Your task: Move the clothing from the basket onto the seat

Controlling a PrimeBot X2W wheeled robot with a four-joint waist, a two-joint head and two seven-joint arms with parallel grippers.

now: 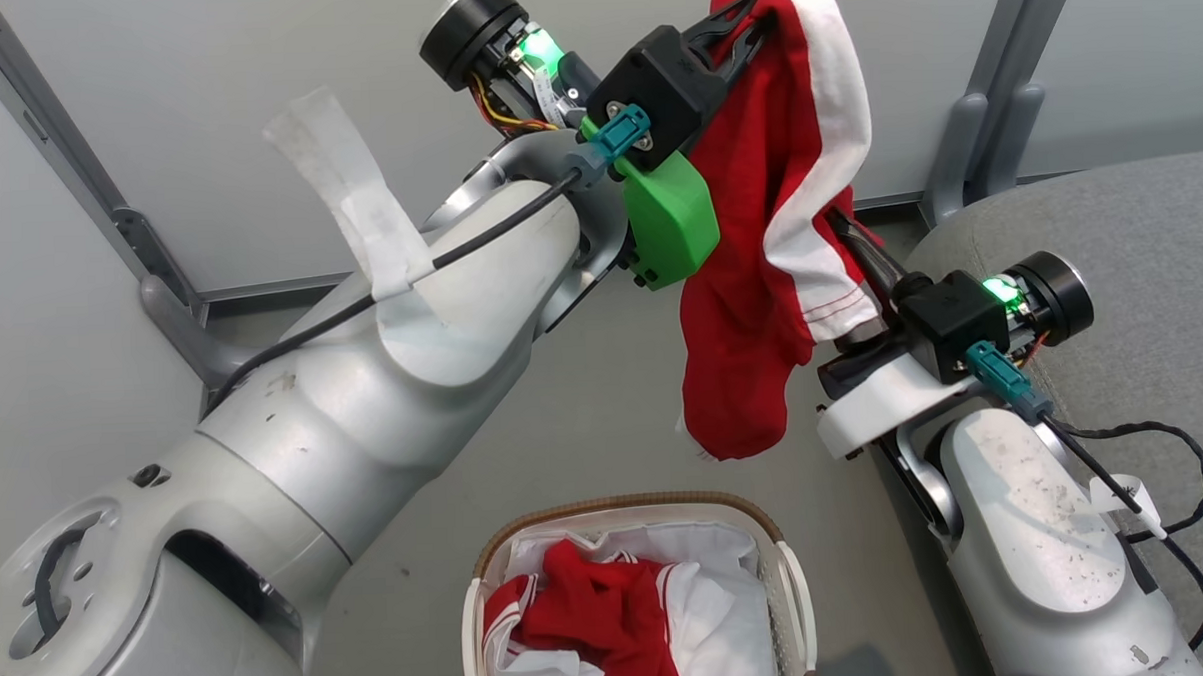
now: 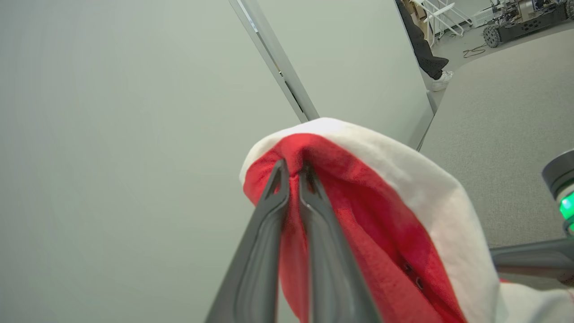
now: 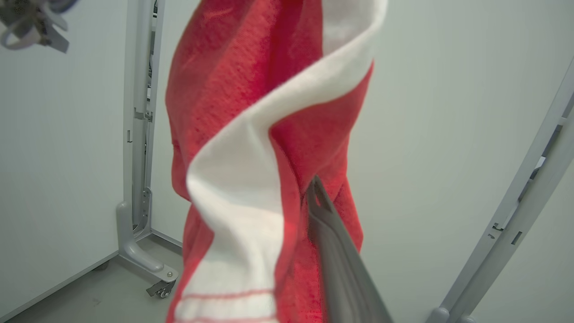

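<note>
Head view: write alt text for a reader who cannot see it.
The left claw holds a red-and-white garment high in the air, while the right claw reaches into its folds from the right. Below, the basket holds more red and white clothing; the grey seat lies at right.

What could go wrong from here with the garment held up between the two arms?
1. The left pincer pinches only a small fold of the red garment near its white trim. It could slip out and drop to the floor, since it hangs short of the sofa.
2. The cloth wraps around the right pincer, hiding one finger, so it may snag on release.
</note>
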